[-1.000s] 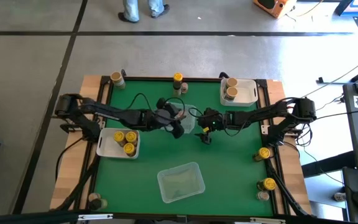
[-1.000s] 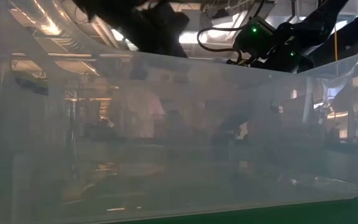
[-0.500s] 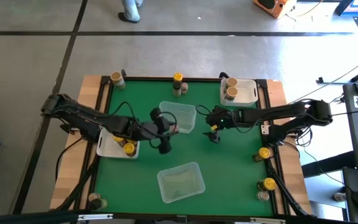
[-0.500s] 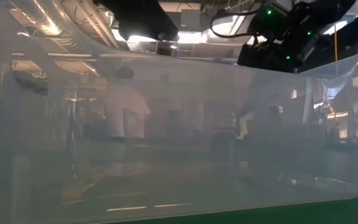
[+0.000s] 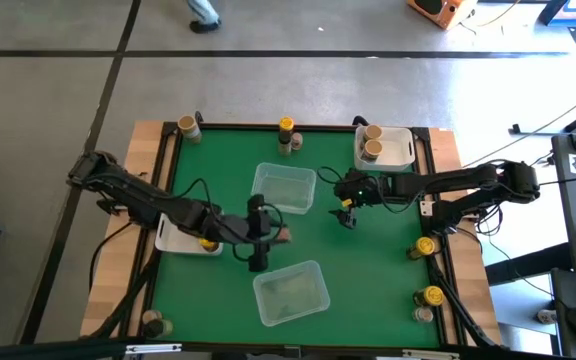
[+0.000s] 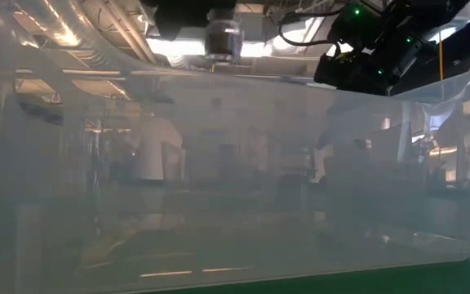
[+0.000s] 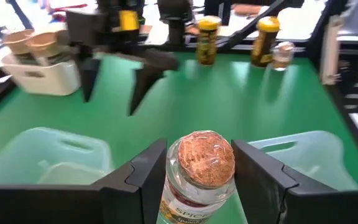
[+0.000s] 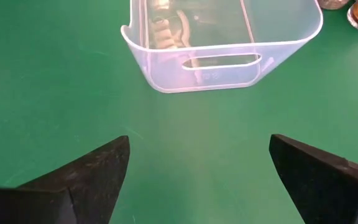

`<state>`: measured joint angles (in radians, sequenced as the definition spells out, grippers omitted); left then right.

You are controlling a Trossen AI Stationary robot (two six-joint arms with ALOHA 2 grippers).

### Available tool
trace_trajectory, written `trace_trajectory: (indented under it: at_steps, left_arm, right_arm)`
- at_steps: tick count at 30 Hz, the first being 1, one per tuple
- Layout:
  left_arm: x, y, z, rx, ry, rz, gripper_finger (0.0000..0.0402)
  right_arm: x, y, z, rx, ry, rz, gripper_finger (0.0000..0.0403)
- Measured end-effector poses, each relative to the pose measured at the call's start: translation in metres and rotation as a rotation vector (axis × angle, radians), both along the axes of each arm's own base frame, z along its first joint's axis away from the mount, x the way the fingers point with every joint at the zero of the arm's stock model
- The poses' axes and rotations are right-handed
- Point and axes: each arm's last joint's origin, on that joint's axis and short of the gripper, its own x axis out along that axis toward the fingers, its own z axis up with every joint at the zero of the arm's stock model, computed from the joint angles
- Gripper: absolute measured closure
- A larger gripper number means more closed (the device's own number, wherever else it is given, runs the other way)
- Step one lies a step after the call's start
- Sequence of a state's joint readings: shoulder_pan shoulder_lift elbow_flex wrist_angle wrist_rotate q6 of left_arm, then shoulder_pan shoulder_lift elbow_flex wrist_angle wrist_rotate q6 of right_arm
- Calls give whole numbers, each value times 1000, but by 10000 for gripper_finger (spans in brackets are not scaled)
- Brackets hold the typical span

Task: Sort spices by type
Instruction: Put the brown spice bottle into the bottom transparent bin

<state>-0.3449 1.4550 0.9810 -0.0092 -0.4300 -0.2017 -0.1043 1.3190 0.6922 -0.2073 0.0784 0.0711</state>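
Note:
A spice jar (image 7: 201, 171) with a pinkish-brown lid sits between the fingers of my left gripper (image 5: 271, 236), which is shut on it above the green mat between the two clear tubs. The low view shows the jar (image 6: 223, 37) hanging high over the near tub's wall. My right gripper (image 5: 345, 214) hovers open, with nothing between its fingers, to the right of the far clear tub (image 5: 285, 188). Other spice jars stand in two white trays and along the table's edges. My left gripper pinches the jar's glass body just under the lid (image 7: 174, 186) between its two fingers (image 7: 143, 174), one on each side. The fingers come from the table's left, slanting a little downward. The jar is lifted clear of the mat, its lid up.
The near clear tub (image 5: 290, 292) lies just in front of the held jar. A white tray (image 5: 171, 238) with yellow-lidded jars is at the left, and a white tray (image 5: 396, 148) with tan-lidded jars at the far right. Single jars (image 5: 286, 127) (image 5: 425, 245) (image 5: 433, 297) (image 5: 188, 127) stand along the edges.
My left gripper has swung from over the far clear tub toward the table's near edge, turning as it went and carrying the jar clear of the mat. My right gripper has risen a little and drawn back toward the table's right, still open.

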Motion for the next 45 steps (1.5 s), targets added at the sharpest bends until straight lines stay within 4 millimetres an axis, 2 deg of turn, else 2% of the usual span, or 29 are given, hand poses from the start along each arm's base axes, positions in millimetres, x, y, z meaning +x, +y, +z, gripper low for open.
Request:
trace_trajectory:
  at_steps: [4, 12, 19, 24, 31, 36, 41, 45]
  left_arm:
    - [8, -24, -8, -35, -58, -78, 237]
    - [23, -68, -43, -160, -101, -131, 237]
    - [49, -98, -63, -178, -99, -153, 237]
    - [60, -97, -80, -188, -64, -117, 237]
    - [65, -87, -90, -190, -22, -44, 237]
    - [71, -85, -115, -164, 32, -25, 237]
    - [75, -81, -129, -147, 51, -7, 237]
    - [75, -80, -128, -137, 55, -18, 237]
  right_arm:
    - [0, 0, 0, 15, -5, -1, 17]
    - [3, 1, 3, 49, -49, 9, 17]
    - [6, 1, 5, 59, -85, 23, 17]
    - [3, 4, -2, 70, -73, 38, 17]
    - [0, 9, -10, 61, -53, 49, 17]
    - [0, 8, -9, 58, -64, 48, 17]
    - [2, 8, -7, 54, -86, 50, 17]
    - [2, 8, -7, 54, -88, 50, 17]
